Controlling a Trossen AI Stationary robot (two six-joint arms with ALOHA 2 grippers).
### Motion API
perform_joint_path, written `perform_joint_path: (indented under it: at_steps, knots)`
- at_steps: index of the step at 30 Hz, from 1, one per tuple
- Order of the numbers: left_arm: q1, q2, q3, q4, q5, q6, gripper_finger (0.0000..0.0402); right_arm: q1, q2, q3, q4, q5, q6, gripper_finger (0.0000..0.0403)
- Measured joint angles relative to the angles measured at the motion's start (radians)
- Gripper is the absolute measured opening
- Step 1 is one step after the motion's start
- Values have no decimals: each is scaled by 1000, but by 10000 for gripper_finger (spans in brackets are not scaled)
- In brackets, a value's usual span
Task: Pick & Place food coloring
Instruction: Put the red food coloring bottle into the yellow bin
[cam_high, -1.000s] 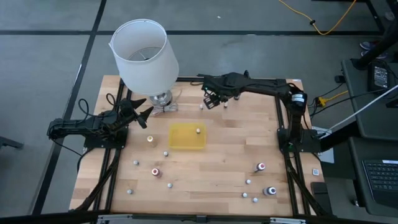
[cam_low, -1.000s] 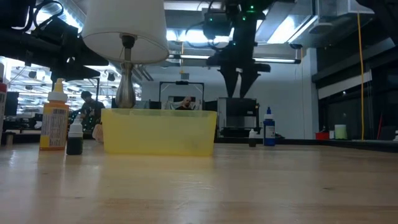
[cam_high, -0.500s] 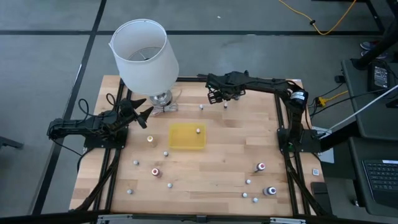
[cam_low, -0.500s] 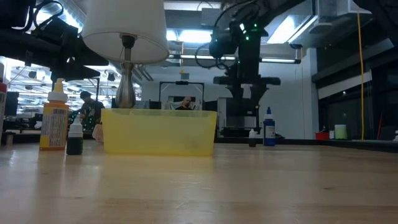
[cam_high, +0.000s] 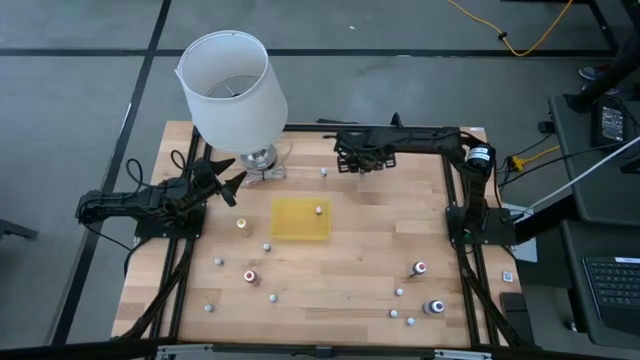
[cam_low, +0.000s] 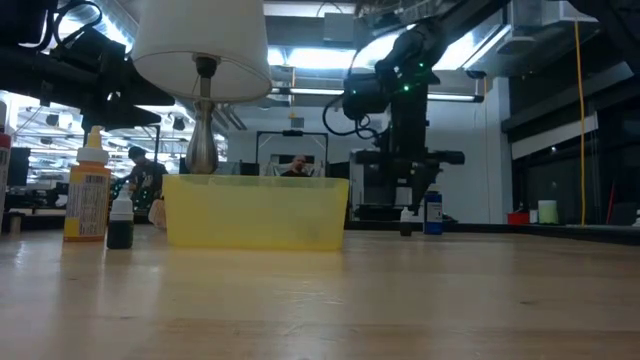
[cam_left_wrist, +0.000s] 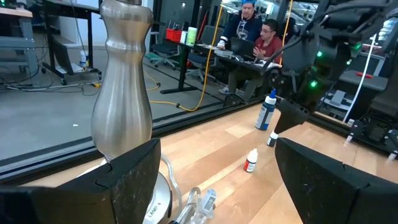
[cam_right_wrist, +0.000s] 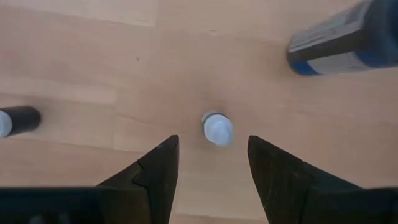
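Pincer (cam_right_wrist: 211, 165) open above bottle (cam_right_wrist: 217, 129)

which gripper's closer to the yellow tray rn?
Roughly a tie; left by a hair. The left gripper sits off the yellow tray's lamp-side end, open and idle. The right gripper hangs open over small bottles near the table's far edge.

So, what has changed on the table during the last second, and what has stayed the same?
The right gripper moved along the far edge, away from the lamp, and came lower. Its open fingers now hang above a small white-capped bottle, holding nothing. The left gripper stayed open beside the lamp base. The yellow tray and the scattered bottles did not move.
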Motion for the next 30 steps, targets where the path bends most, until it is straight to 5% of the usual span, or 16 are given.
perform_joint_path:
  at_steps: [16,30]
  knots:
    - [0,0,0,0,0,0,312,-14,4,-84,111,36,-10,187]
    - [0,0,0,0,0,0,313,-13,4,-84,133,22,-34,61]
